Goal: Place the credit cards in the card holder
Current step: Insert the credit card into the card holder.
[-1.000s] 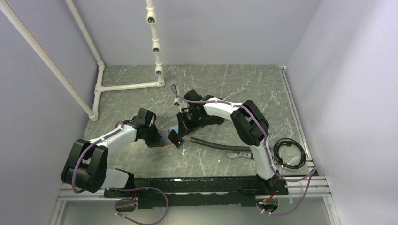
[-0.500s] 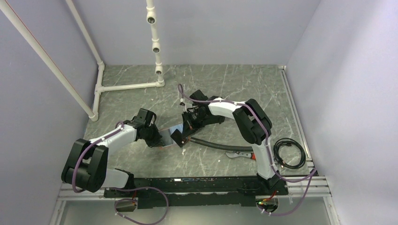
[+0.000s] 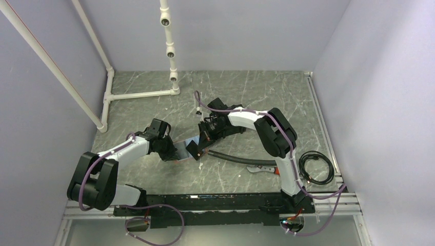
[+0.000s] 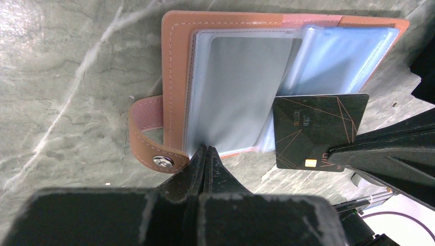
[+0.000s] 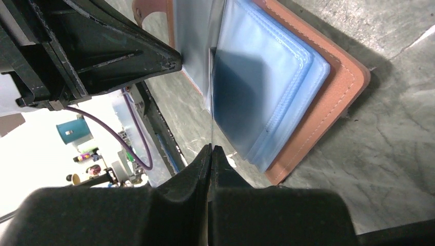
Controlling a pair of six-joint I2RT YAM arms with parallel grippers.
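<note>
At the centre of the table [image 3: 241, 92], between the two arms, the card holder [image 4: 177, 77] lies open with its leather cover down and its clear pockets facing up.

Left gripper [image 4: 205, 154]: fingers pressed together on the near edge of a clear sleeve [image 4: 241, 87] on the left half, pinning the holder in place.

Right gripper [image 5: 211, 149]: clamped on one short end of a dark credit card [image 4: 318, 128], which its own wrist camera sees edge-on. The card's free end overlaps the near edge of the blue-tinted sleeves on the right half, close to the spine. Whether a corner has entered a pocket cannot be told from these views.

Snap strap [image 4: 149, 141]: lies loose on the table at the left side, clear of the work.

Step in hand, as judged: feeding the card into a sleeve pocket.

Recommendations:
- Bring the card's leading edge square to the pocket mouth before pushing (a skewed corner is likely to catch on the seam).
- Hold the card at a shallow angle to the sleeve so it slides between the layers rather than over them.
- Maintain the left pinch so that the holder does not skate on the smooth table.
- Push slowly, since thin plastic will probably buckle under force.
- Release only once most of the card is seated.
</note>
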